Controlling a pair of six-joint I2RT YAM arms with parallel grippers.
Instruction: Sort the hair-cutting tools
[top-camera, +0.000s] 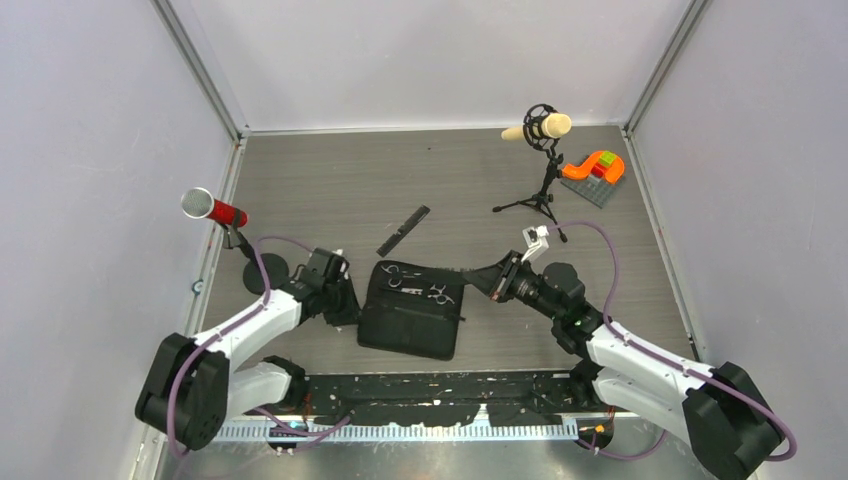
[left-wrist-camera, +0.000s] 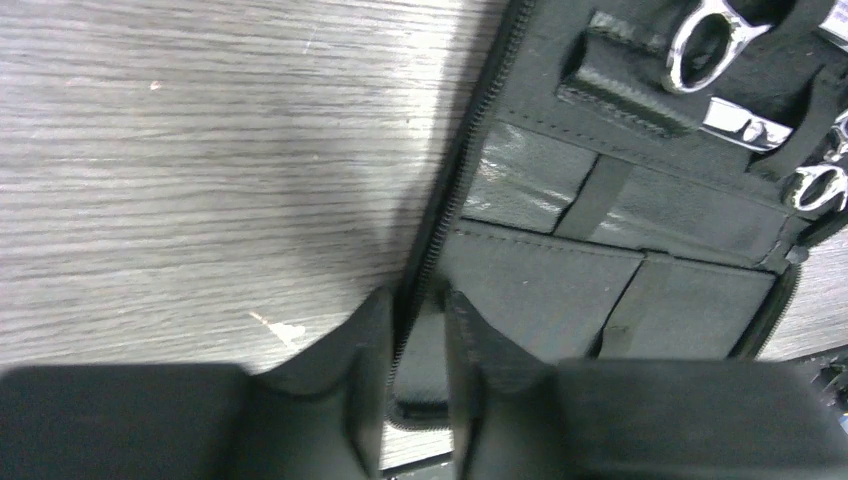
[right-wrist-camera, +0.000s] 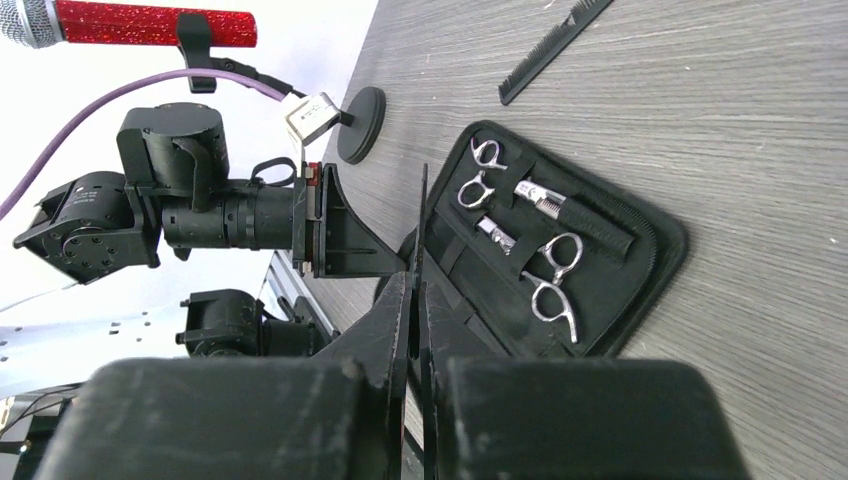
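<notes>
Nearest the left wrist lens, the left gripper sits low over the grey wood-grain table. Its two black fingers straddle the zippered edge of the flat black rectangular fabric case with a narrow gap between them. Whether they press on that edge cannot be told. The case lies open. At its far end the first small silver metal scissors and the second small silver metal scissors sit tucked under black straps.

Right wrist view: the right gripper has its fingers pressed together on a thin black strip seen edge-on. Whether this strip is a comb cannot be told. Both scissors lie side by side inside the open case, next to a black toothed bar with a silver end. A slim black plastic comb lies on the table beyond the case, apart from it. A red glitter microphone stands behind the left arm.

Top external view: the case lies between the two grippers, the left gripper at its left edge and the right gripper just off its upper right corner. A cream microphone on a black tripod and an orange block toy stand at the far right.
</notes>
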